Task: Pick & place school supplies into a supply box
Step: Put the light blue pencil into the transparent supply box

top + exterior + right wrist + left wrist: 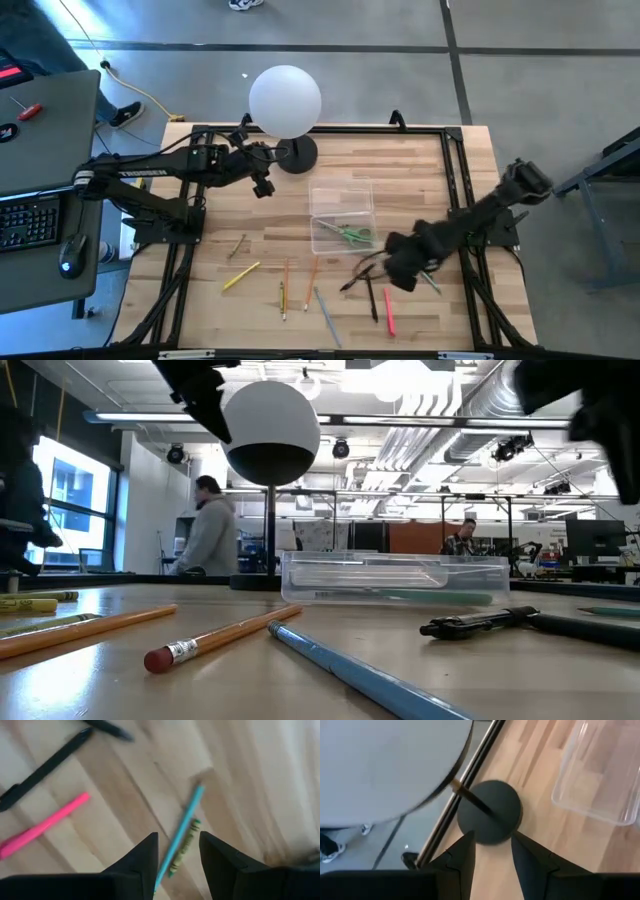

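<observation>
The clear supply box (340, 205) stands mid-table, with green-handled scissors (352, 234) lying inside it. Pens and pencils lie loose on the wood nearer the front: a yellow one (240, 275), orange pencils (285, 285), a grey-blue one (325, 315), black pens (370, 297) and a pink-red pen (388, 312). My right gripper (402, 272) hangs open above the table right of the box. In its wrist view a light blue pencil (184, 825) and a green crayon (184, 847) lie below the gap of the right gripper (178, 836). My left gripper (492, 840) is open near the lamp's base.
A white globe lamp (285, 100) on a round black base (490, 812) stands at the far side, left of the box (600, 775). A black frame rail (455, 190) borders the table. In the low view, pencils (215, 637) lie in front of the box (395, 578).
</observation>
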Controlling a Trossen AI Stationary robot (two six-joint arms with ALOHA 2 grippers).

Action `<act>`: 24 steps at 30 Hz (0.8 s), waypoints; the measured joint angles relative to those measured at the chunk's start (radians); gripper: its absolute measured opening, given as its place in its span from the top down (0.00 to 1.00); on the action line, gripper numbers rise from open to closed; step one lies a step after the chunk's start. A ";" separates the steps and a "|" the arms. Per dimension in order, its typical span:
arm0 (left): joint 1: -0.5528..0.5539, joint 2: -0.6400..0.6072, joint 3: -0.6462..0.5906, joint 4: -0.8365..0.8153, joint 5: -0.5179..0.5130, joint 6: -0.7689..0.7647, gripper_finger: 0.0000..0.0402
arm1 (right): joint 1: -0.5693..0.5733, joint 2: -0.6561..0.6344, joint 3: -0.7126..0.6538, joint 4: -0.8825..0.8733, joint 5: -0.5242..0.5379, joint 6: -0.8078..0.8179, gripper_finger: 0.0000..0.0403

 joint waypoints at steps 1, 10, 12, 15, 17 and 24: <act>0.000 -0.011 0.000 -0.027 0.015 -0.020 0.60 | 0.026 -0.032 -0.030 0.015 0.033 0.056 0.70; -0.026 -0.129 -0.064 -0.083 0.036 -0.149 0.60 | 0.184 -0.168 -0.321 0.335 -0.049 0.361 0.70; -0.025 -0.149 -0.085 -0.074 0.016 -0.159 0.60 | 0.187 -0.167 -0.345 0.341 -0.203 0.423 0.70; -0.025 -0.162 -0.095 -0.041 -0.025 -0.159 0.60 | 0.187 -0.167 -0.355 0.332 -0.372 0.504 0.70; -0.025 -0.164 -0.097 -0.041 -0.039 -0.158 0.60 | 0.187 -0.167 -0.349 0.342 -0.443 0.568 0.70; -0.026 -0.164 -0.097 -0.039 -0.033 -0.158 0.60 | 0.215 -0.146 -0.355 0.369 -0.477 0.695 0.70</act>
